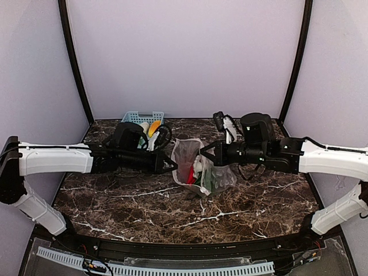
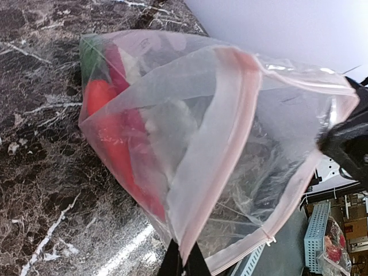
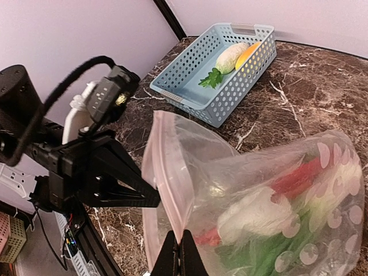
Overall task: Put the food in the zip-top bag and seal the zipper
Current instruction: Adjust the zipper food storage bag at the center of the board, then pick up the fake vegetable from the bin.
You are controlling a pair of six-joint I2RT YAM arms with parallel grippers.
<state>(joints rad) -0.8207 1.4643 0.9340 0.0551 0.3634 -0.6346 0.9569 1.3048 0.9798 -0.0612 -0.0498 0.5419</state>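
Near edge of the table [image 1: 144, 213]: arm bases only. Middle of the table: the zip-top bag [image 1: 192, 161] is strung between your two arms, mouth gaping. The left end effector [image 2: 184, 261] is pinched tight on one side of the rim, right at the zipper [image 2: 230, 115]. The right end effector [image 3: 179, 252] is pinched tight on the opposite side. Watch the film: it is thin and slick, so a sideways pull to flatten the mouth could slide it out of either pinch. The loaded end would then slump and tip. The two zipper tracks curve apart and sit unevenly, so pressing now would likely seal crooked or only partway. Food [image 2: 115, 149] inside lies toward the closed end: a red piece, a white piece [image 3: 253, 215] and a green piece [image 3: 259, 253]. If any of them rolls to the mouth, it will block the seal. The bag is clear, floppy and creased, with pale dots and a pinkish strip along the mouth. Whether its bottom bears on the table is hard to tell. Far edge: the light-blue basket [image 3: 236, 95] holds a pale piece [image 3: 232, 56], a yellow one [image 3: 248, 56] and a green sprig [image 3: 211, 77]. With both arms occupied, you risk sealing before those go in.
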